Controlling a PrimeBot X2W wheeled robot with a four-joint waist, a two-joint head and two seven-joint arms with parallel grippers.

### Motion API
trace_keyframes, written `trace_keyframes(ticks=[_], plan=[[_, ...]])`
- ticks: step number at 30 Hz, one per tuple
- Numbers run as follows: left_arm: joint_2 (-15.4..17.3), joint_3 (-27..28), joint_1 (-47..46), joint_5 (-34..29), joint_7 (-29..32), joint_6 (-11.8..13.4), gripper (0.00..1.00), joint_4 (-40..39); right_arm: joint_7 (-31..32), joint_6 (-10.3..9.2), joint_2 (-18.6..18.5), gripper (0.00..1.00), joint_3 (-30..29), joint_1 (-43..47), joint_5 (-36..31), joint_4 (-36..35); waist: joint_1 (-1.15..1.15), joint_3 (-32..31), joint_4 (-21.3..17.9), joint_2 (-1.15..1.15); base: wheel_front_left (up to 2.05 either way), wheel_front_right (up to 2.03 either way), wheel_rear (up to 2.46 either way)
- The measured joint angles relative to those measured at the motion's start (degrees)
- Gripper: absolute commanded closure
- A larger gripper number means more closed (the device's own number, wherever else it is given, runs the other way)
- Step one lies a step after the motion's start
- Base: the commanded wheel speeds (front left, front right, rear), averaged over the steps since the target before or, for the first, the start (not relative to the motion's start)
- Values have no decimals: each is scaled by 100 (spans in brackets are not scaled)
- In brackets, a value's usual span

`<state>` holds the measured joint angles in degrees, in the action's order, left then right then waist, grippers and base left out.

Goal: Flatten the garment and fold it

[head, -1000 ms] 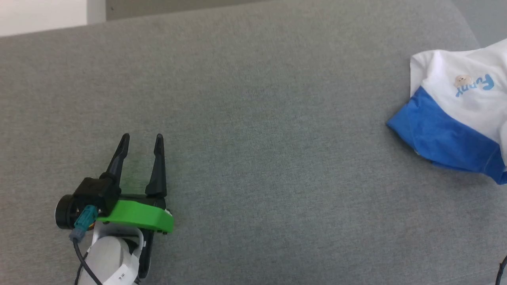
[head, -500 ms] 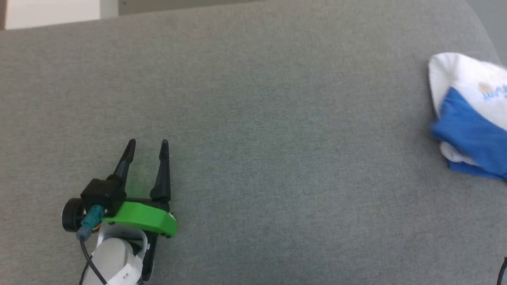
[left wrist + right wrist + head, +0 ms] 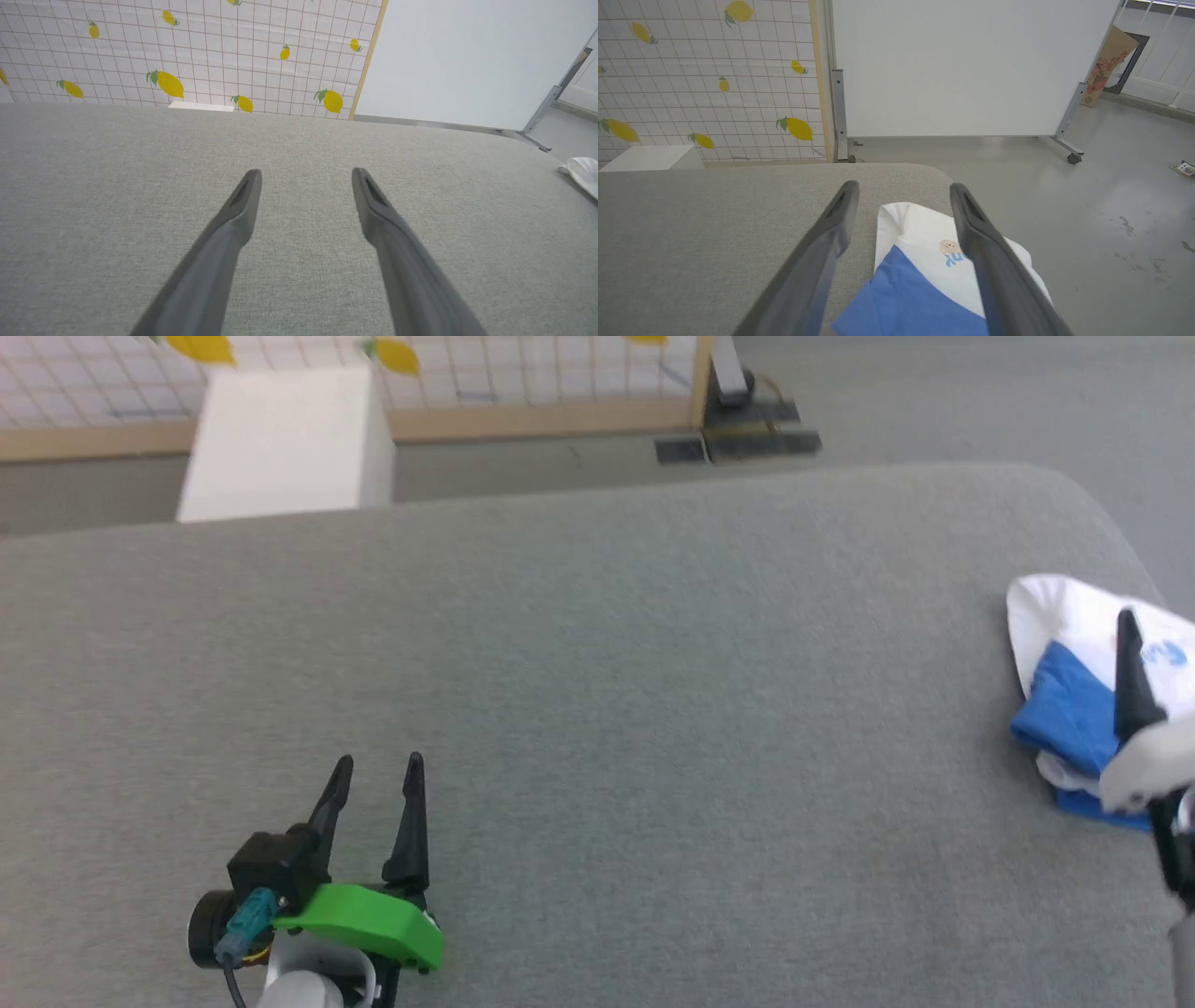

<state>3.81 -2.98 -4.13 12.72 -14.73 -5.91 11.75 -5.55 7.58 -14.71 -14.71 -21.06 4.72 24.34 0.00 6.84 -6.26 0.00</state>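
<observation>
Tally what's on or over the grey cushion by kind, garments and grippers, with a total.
Garment, white and blue: 1
Grippers: 2, the left gripper and the right gripper
Total: 3

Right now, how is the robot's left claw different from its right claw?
The left gripper hangs over bare grey cushion, far from the garment; the right gripper is over that white-and-blue garment. The left gripper sits at the head view's lower left; the right gripper is at its right edge, near the cushion's rounded corner. Both are open, hold nothing, and have long dark fingers.
</observation>
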Motion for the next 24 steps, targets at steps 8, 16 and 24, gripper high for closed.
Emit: trace_keyframes(ticks=[8, 16, 24], plan=[[-11, -111, 122, -21, 0, 42, 0, 98, -155, -1, 654, 0, 464, 1463, 313, -1693, 0, -534, 428, 0, 0, 0, 0], [-21, -193, 303, -2, 0, 43, 0, 247, -392, -1, 1077, 0, 900, 2436, 265, -2326, 0, -928, 770, 0, 0, 0, 0], [-26, -242, 446, 5, 0, 48, 0, 296, -466, -1, 1170, 0, 1029, 2859, 312, -2329, 0, -1105, 928, 0, 0, 0, 0]])
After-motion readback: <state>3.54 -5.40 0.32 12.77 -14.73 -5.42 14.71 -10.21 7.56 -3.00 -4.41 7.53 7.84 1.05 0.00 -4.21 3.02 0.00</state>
